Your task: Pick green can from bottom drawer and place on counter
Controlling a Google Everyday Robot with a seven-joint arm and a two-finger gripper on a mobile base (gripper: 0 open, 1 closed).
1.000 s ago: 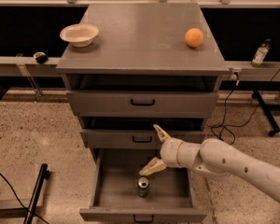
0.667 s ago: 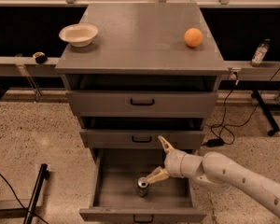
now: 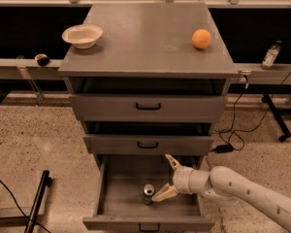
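The green can [image 3: 148, 193] stands upright on the floor of the open bottom drawer [image 3: 117, 186], its silver top showing. My gripper [image 3: 163, 178] reaches in from the right on a white arm. It is open, with one finger [image 3: 172, 162] raised toward the drawer's back and the other finger [image 3: 164, 193] low, its tip right beside the can. The can is not between the fingers. The counter [image 3: 145, 38] is the grey cabinet top above.
A white bowl [image 3: 82, 35] sits at the counter's left and an orange [image 3: 202, 39] at its right. Two shallower drawers above stand slightly open. A small clear bottle [image 3: 270, 55] stands on a rail at the right. Cables lie on the floor at the right.
My gripper has moved down into the bottom drawer, and its lower finger has come close beside the can. The can has not moved.
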